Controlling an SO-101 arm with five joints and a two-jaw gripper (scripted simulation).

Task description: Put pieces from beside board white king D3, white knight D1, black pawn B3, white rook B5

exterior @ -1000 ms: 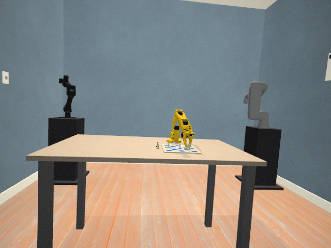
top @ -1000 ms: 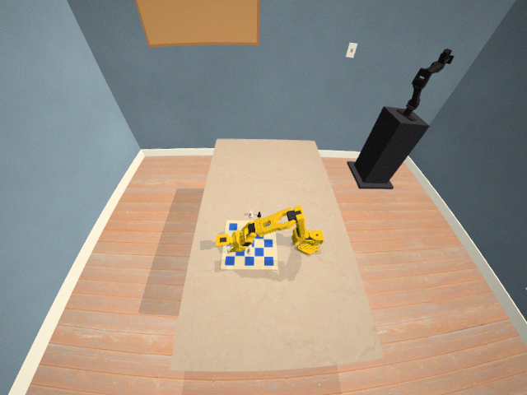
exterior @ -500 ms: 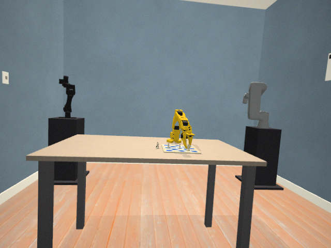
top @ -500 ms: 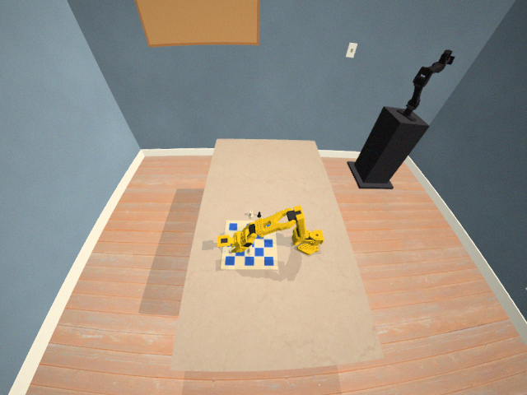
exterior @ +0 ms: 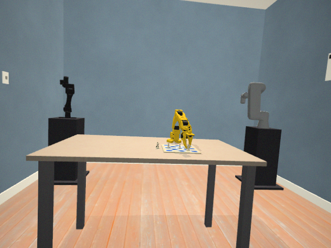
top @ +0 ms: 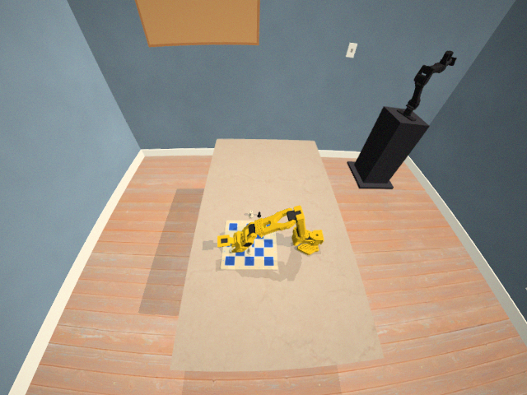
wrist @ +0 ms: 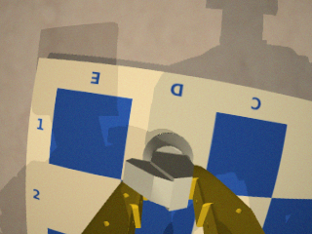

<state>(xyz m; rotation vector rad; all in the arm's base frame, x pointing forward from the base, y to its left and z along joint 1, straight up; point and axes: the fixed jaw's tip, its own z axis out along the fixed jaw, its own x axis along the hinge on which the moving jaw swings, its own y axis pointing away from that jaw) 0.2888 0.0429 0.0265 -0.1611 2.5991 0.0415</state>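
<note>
The blue and cream board (top: 253, 248) lies on the table, also in the wrist view (wrist: 163, 170). My gripper (wrist: 166, 205) is shut on the white knight (wrist: 159, 178), a pale piece with a blocky head. Its round base (wrist: 168, 146) is over the cream square D1, between the blue squares E1 and C1; I cannot tell if it touches the board. The gripper is low over the board's left edge in the top view (top: 235, 245). A small white piece (top: 251, 213) and the black pawn (top: 258, 213) stand beside the board's far edge.
The arm's yellow base (top: 308, 241) stands right of the board. A few white pieces (exterior: 179, 145) stand on the board near the gripper. A black arm on a pedestal (top: 389, 146) and a grey arm (exterior: 255, 105) stand away from the table.
</note>
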